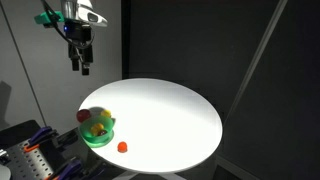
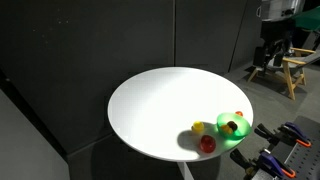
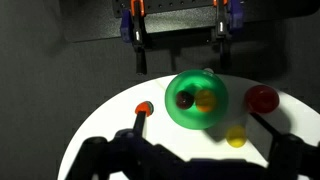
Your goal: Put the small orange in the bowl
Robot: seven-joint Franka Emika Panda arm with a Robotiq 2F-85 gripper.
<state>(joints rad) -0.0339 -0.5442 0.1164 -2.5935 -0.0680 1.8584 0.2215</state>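
Wrist view, left to right: tiny orange-red ball (image 3: pixel 144 107) on white round table (image 3: pixel 100 125), just left of bright green round plastic bowl (image 3: pixel 180 118), not in it. Yellow-green fruit (image 3: pixel 236 136) and dark red round fruit (image 3: pixel 262 98) right of bowl. Fingers (image 3: pixel 138 125) spread wide, empty, well above table. Risks: ball squirts from pinch, rolls off table edge; finger clips bowl, ball sits so close.
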